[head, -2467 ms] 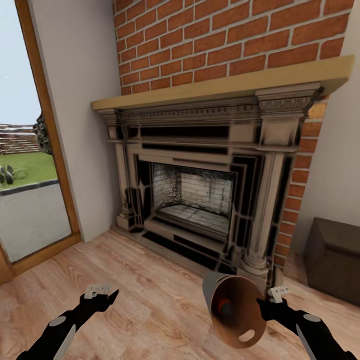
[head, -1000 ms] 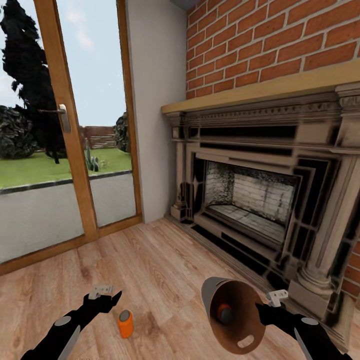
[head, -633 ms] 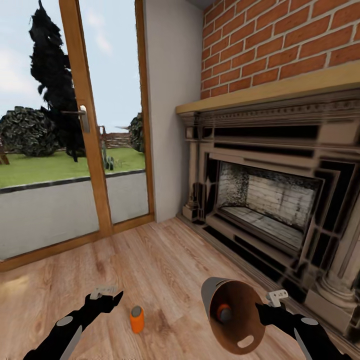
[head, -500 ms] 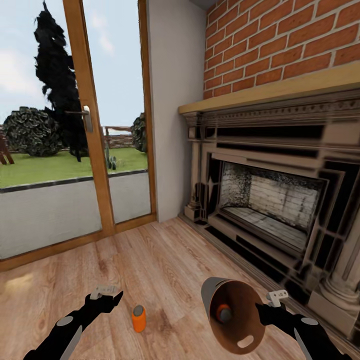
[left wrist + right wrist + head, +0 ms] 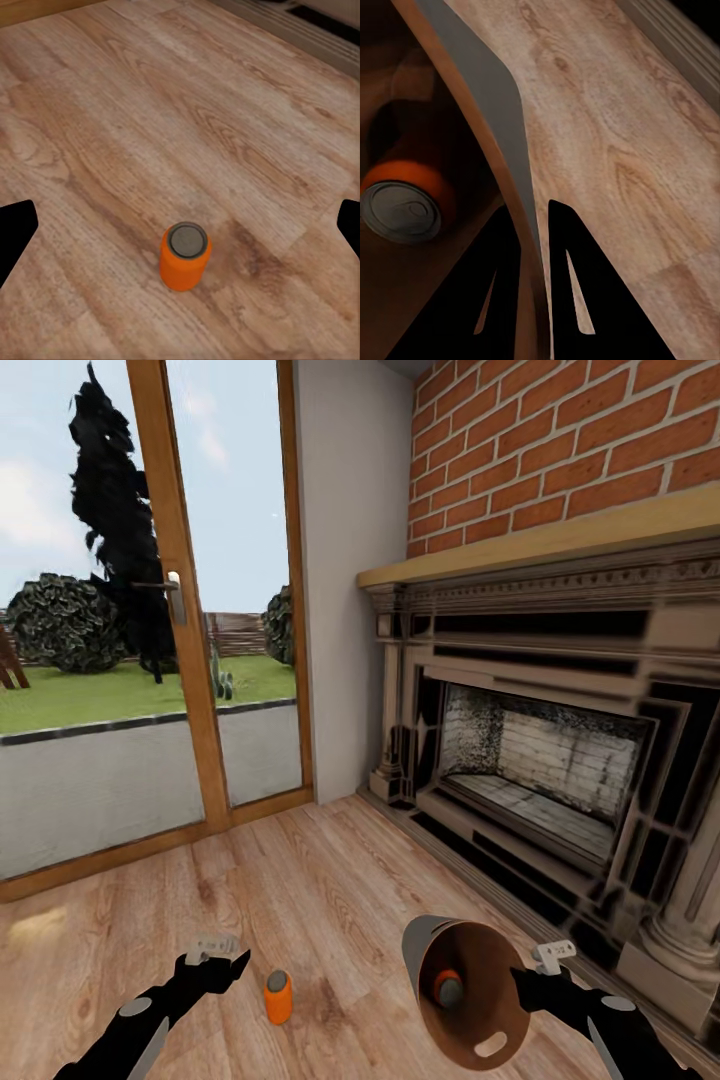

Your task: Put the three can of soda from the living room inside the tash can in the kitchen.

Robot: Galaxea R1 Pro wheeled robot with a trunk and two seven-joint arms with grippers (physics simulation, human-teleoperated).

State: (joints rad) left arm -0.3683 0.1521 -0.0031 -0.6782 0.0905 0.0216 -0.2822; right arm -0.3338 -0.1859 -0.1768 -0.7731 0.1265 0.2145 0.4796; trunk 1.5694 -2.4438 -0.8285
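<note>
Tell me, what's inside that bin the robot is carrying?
Inside the tash can, held tilted by the right gripper clamped on its rim, lies one orange can of soda with a silver end. The wall hides the rest of the inside, so more cans cannot be ruled out.

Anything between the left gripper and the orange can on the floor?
Nothing visible. The orange can stands upright on bare plank floor, beside the open left gripper, with only floor around it in the left wrist view. The right gripper is pinched on the trash can rim.
</note>
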